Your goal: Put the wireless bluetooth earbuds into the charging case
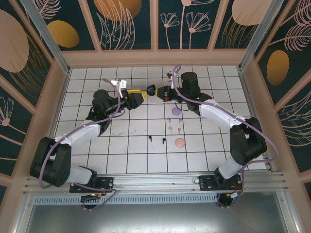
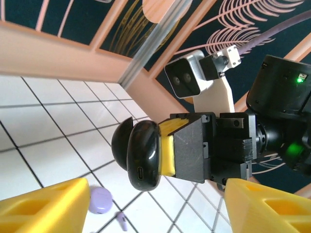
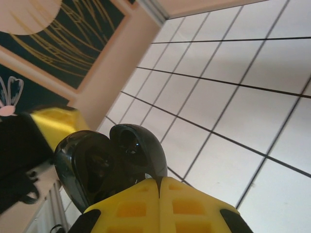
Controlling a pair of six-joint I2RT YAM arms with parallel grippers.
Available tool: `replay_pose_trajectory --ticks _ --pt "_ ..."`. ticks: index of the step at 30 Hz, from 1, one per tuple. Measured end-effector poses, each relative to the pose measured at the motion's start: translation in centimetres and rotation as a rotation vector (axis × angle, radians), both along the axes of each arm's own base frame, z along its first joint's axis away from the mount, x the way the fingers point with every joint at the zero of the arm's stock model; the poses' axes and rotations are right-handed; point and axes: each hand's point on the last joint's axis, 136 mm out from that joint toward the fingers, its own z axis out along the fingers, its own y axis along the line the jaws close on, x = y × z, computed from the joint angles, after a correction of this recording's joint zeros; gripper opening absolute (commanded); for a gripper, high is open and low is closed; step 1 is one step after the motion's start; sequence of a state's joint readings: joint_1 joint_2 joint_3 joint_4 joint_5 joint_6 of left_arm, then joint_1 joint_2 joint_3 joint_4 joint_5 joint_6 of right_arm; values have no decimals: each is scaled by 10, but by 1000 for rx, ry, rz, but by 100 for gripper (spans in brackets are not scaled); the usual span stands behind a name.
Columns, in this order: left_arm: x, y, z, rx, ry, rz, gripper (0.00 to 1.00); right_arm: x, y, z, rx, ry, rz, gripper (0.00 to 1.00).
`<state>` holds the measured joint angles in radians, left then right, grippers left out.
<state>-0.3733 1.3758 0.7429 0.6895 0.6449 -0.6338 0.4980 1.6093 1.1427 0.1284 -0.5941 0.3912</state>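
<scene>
Partly hidden, the black case (image 3: 92, 160) sits in the right gripper (image 3: 159, 182).

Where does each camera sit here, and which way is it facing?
Top external: above, behind the bases, looking down at the table; both arms show.
Left wrist: faces the right gripper pinching the black case; own fingers spread.
Right wrist: looks along its closed fingers at the opened case.
Shared: the case, in all three.
</scene>
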Motion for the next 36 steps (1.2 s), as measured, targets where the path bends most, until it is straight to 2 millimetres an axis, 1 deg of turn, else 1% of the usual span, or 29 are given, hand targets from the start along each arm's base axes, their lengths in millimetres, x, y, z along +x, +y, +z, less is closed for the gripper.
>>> replay_pose_trajectory --ticks 3,7,12,15,17,19,22,25,28,33,36 --pt "1 3 12 50 -32 21 87 6 -8 -2 -33 -7 -24 0" --pt "6 4 26 139 -65 34 90 12 -15 1 -78 -42 -33 0" --pt "11 1 44 262 -104 -1 90 16 -22 0 -169 -94 -24 0" --pt "18 -7 46 326 -110 -58 89 16 -27 -3 -239 -139 -7 0" --pt "23 -13 40 366 -94 -101 86 16 -30 -6 -286 -163 7 0" --pt "28 -18 27 404 -61 -152 82 13 -34 -13 -333 -180 28 0" --pt "29 -25 5 446 0 -232 72 10 -38 -21 -384 -190 54 0" --pt "28 -31 -9 470 48 -307 63 7 -40 -26 -414 -202 78 0" --pt "26 -35 -18 481 80 -364 61 3 -41 -27 -431 -202 101 0" --pt "13 -36 -31 483 128 -434 60 6 -35 -13 -417 -235 128 0" --pt "8 -36 -35 479 142 -462 59 6 -32 -9 -411 -242 140 0"
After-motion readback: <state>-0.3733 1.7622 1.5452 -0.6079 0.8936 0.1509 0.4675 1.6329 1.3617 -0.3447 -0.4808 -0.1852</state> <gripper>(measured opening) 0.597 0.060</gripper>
